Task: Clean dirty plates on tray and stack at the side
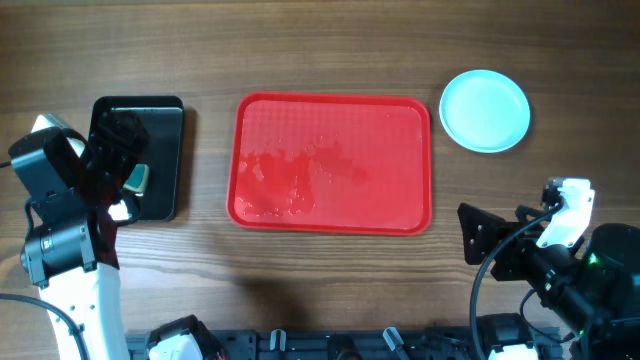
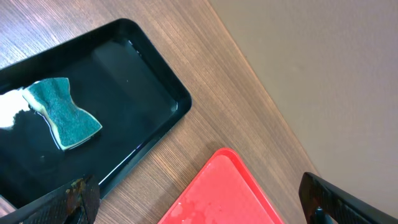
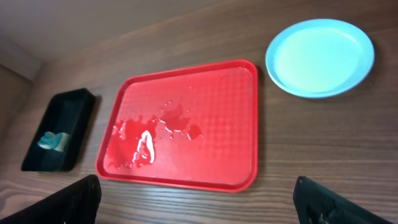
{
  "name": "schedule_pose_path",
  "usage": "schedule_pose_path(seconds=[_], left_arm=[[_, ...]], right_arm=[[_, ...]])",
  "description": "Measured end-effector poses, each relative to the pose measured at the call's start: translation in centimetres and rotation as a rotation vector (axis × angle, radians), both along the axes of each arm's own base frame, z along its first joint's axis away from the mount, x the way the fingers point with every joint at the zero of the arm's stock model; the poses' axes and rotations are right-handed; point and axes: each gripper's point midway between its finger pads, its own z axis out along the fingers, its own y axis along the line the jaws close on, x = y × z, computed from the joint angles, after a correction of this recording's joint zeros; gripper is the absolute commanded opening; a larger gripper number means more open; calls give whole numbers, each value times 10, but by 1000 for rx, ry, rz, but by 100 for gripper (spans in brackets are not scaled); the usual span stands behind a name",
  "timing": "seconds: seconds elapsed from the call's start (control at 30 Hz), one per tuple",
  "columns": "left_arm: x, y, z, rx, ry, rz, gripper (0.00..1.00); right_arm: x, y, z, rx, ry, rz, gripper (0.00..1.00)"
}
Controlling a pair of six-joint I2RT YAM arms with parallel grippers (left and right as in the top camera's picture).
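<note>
The red tray (image 1: 333, 163) lies mid-table with no plates on it, only wet smears; it also shows in the right wrist view (image 3: 186, 124) and the left wrist view (image 2: 224, 193). A pale turquoise plate (image 1: 485, 110) sits on the table right of the tray, topmost of a stack whose depth I cannot tell; it shows in the right wrist view (image 3: 320, 57). The white plate is not visible. My left gripper (image 2: 199, 202) is open and empty, above the black tray. My right gripper (image 3: 199, 199) is open and empty, near the front right.
A smaller black glossy tray (image 1: 160, 150) stands left of the red tray, holding a teal sponge (image 2: 64, 112) with a pale edge. The table's far edge runs close behind the trays in the left wrist view.
</note>
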Motion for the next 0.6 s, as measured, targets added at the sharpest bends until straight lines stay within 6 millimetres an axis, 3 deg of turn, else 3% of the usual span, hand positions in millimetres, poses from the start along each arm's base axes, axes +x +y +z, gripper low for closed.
schedule_pose_path(seconds=[0.07, 0.2, 0.23, 0.43, 0.6], left_arm=[[0, 0, 0, 0, 0, 0, 100], [0, 0, -1, -1, 3, 0, 100], [1, 0, -1, -1, 2, 0, 100], [0, 0, -2, -3, 6, 0, 100], [1, 0, -1, -2, 5, 0, 100]], right_arm=[[19, 0, 4, -28, -164, 12, 100], [51, 2, -46, -39, -471, 13, 100], [53, 1, -57, -40, -496, 11, 100], [61, -4, -79, -31, -692, -34, 100], [69, -30, -103, -69, -698, -156, 100]])
